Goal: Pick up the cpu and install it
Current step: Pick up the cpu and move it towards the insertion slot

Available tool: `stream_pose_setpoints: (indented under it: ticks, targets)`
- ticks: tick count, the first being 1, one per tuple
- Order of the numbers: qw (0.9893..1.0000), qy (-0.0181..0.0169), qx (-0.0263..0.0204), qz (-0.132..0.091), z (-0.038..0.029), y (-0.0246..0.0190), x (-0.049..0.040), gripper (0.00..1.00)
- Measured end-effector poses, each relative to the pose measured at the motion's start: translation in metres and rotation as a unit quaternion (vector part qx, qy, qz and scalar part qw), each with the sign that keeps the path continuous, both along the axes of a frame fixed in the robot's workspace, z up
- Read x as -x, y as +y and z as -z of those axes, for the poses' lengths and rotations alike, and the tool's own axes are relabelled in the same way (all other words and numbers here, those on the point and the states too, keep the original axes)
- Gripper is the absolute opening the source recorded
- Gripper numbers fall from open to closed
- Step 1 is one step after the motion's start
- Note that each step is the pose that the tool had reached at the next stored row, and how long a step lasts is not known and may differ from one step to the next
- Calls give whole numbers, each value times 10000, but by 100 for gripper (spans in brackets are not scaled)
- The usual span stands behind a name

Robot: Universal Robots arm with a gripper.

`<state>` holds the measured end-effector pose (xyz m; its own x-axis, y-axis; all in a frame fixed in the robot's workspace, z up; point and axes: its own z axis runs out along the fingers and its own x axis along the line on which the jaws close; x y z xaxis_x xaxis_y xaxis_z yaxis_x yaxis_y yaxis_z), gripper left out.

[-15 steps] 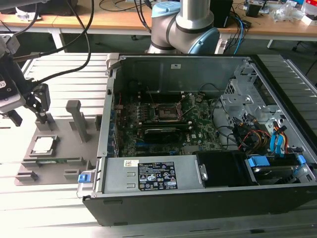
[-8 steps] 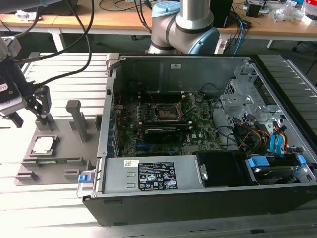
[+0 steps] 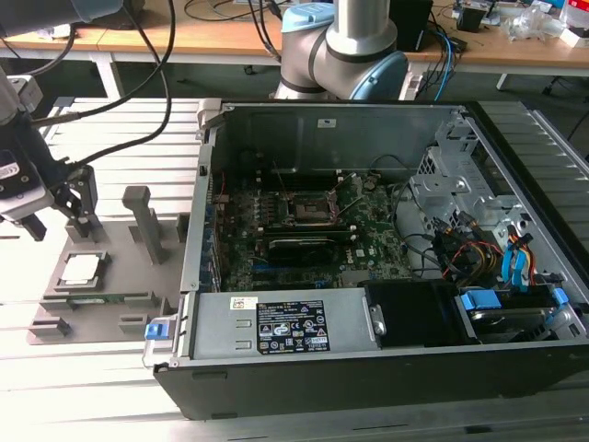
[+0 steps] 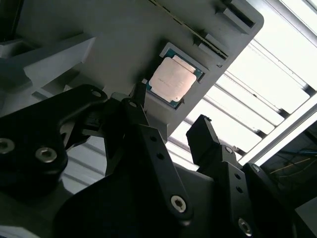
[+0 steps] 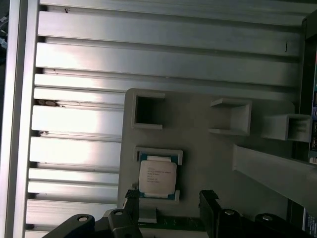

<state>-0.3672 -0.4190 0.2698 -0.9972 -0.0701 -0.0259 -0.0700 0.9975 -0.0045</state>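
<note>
Glare whitens the slatted table (image 5: 74, 121); the case (image 3: 322, 138) interior sits dim.

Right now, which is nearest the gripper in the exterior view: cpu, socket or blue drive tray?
From the gripper:
1. cpu, beside it, on the grey holder.
2. socket, inside the case.
3. blue drive tray, at the exterior view's right.

The cpu (image 3: 81, 268) lay in a recess of the tray (image 3: 120, 262) on the surface (image 3: 83, 387), to the exterior view's left of the computer case (image 3: 368, 387). The memory stick (image 3: 101, 298) lay just before it. The socket (image 3: 306, 207) sat inside the case. The claw (image 3: 63, 226) hung just behind the cpu.
</note>
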Motion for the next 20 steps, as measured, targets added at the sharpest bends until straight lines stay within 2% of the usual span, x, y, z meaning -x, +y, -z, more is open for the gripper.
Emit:
stream_pose_setpoints:
  ticks: [14,20]
  targets:
    - [10000,0,0,1,137,-1,1,60]
    - [10000,0,1,0,242,-15,9,60]
